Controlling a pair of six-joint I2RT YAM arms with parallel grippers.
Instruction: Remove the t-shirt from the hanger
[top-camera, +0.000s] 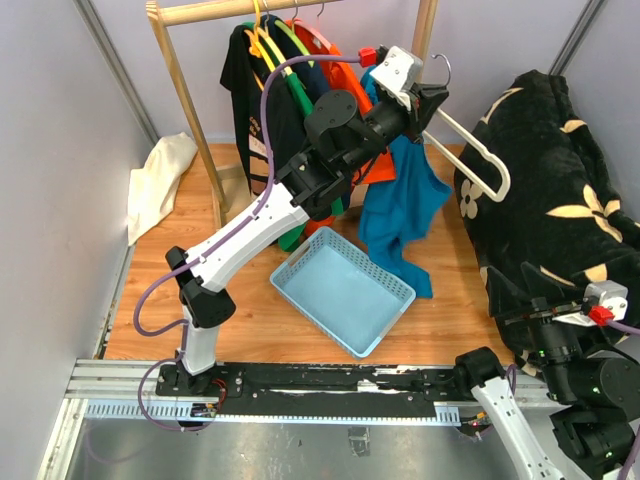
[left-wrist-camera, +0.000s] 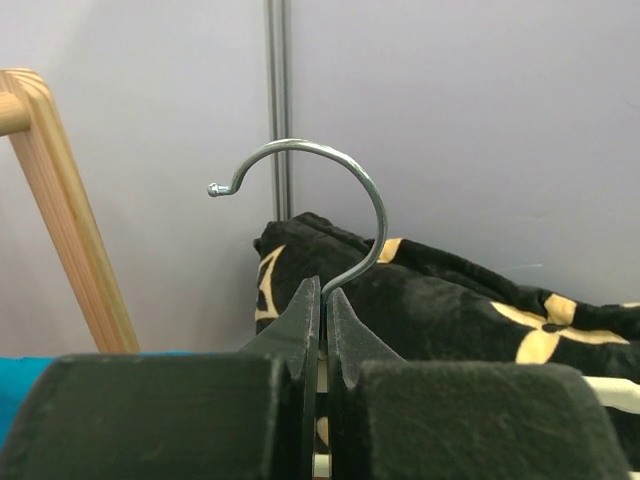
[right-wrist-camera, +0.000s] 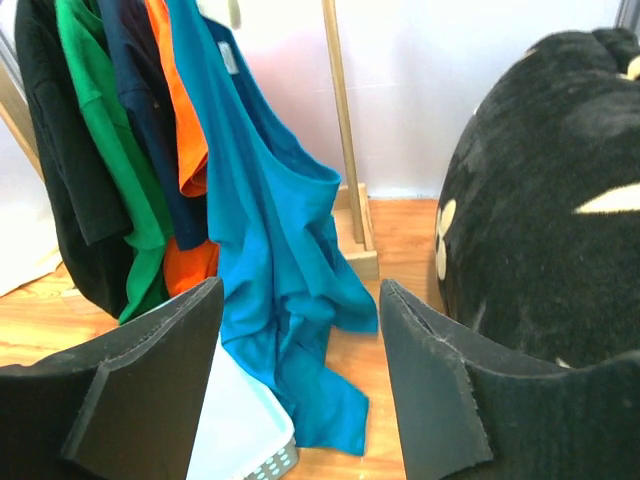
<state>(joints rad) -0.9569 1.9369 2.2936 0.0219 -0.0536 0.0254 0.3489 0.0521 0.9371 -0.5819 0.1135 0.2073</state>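
The blue t-shirt (top-camera: 400, 200) hangs below my left gripper (top-camera: 425, 100) and trails down to the floor beside the basket. It also shows in the right wrist view (right-wrist-camera: 270, 230). My left gripper (left-wrist-camera: 323, 290) is shut on the neck of the white hanger (top-camera: 482, 160), just under its metal hook (left-wrist-camera: 370, 200). The hanger's right arm sticks out bare; its other arm is hidden by the shirt and gripper. My right gripper (top-camera: 515, 290) is open and empty (right-wrist-camera: 300, 300), low at the right, facing the shirt from a distance.
A wooden rack (top-camera: 185, 95) holds black, green, navy and orange shirts (top-camera: 270, 110). A light blue basket (top-camera: 340, 290) lies on the floor. A black blanket with yellow flowers (top-camera: 550, 200) fills the right side. A white cloth (top-camera: 155, 185) lies left.
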